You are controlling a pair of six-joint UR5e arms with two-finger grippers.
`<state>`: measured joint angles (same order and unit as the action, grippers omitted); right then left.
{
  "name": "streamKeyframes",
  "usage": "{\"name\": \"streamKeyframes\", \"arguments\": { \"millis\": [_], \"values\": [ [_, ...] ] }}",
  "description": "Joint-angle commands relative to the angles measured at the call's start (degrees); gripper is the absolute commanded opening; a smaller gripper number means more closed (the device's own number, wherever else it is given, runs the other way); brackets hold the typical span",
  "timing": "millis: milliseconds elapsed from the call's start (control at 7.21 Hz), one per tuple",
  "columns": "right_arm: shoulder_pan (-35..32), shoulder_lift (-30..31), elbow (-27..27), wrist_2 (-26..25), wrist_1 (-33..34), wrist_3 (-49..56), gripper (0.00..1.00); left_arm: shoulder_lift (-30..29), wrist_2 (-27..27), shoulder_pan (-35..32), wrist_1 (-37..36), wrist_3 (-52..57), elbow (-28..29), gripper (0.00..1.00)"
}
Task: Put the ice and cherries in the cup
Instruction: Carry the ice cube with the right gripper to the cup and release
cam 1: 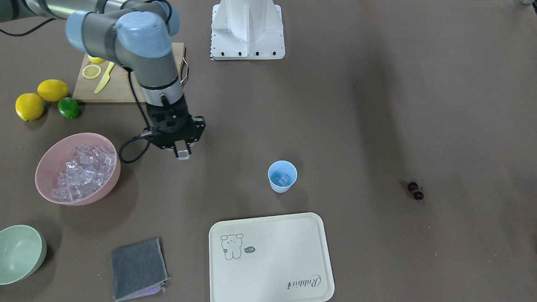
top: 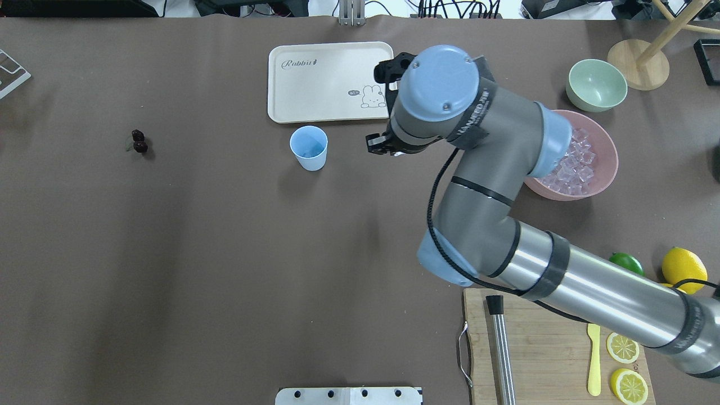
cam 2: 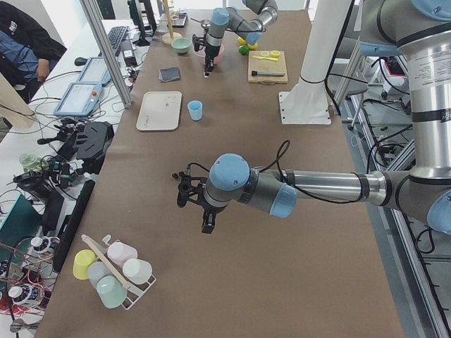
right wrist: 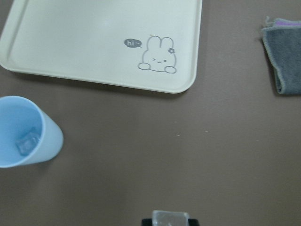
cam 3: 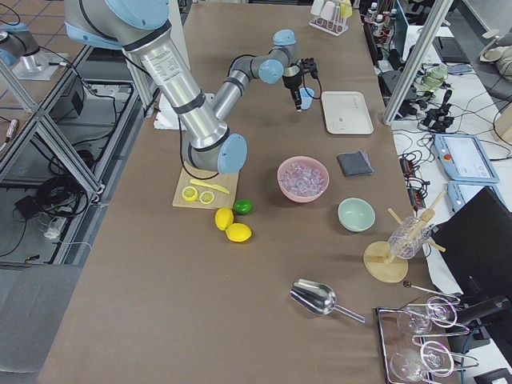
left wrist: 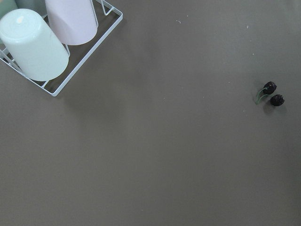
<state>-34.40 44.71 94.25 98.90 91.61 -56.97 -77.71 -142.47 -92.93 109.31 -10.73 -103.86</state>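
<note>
The light blue cup (cam 1: 282, 176) stands upright mid-table with one ice cube (cam 1: 284, 179) inside; it also shows in the overhead view (top: 309, 147) and the right wrist view (right wrist: 26, 134). My right gripper (cam 1: 183, 154) is shut on a clear ice cube (right wrist: 170, 219), between the cup and the pink bowl (cam 1: 46, 159) that is full of ice cubes (cam 1: 84, 170). The cherries (cam 1: 415, 191) lie on the bare table far from the cup, also in the left wrist view (left wrist: 273, 93). My left gripper (cam 2: 206, 224) hovers near the cherries; I cannot tell if it is open or shut.
A cream tray (cam 1: 270, 258) lies beside the cup. A grey cloth (cam 1: 137, 268) and a pale green bowl (cam 1: 19, 251) lie near the pink bowl. A cutting board (cam 1: 121, 84), lemons and a lime (cam 1: 68, 108) are behind it. A wire rack of cups (left wrist: 51, 37) is near my left wrist.
</note>
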Motion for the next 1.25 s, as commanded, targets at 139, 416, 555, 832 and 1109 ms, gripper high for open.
{"name": "streamKeyframes", "arguments": {
  "millis": [139,416,555,832,1109],
  "values": [
    [4.8,-10.1,-15.9,-7.5,-11.5,-11.7,0.22,0.1,0.0,-0.1,0.0,0.1,0.2,0.98],
    [5.0,-12.0,-19.8,-8.6,-16.6,-16.0,0.22,0.0,0.0,-0.1,-0.1,0.0,0.3,0.98],
    [4.7,-12.0,-20.0,-9.2,-16.9,-16.0,0.22,0.0,0.0,-0.1,-0.1,0.0,0.3,0.98],
    [4.4,-11.8,-21.8,-9.4,-20.5,-16.0,0.24,0.0,0.0,-0.1,-0.1,-0.1,0.3,0.98],
    [4.3,-11.7,-21.7,-9.4,-21.8,-16.1,0.98,-0.5,0.0,0.0,-0.1,-0.2,0.2,0.98]
  ]
}}
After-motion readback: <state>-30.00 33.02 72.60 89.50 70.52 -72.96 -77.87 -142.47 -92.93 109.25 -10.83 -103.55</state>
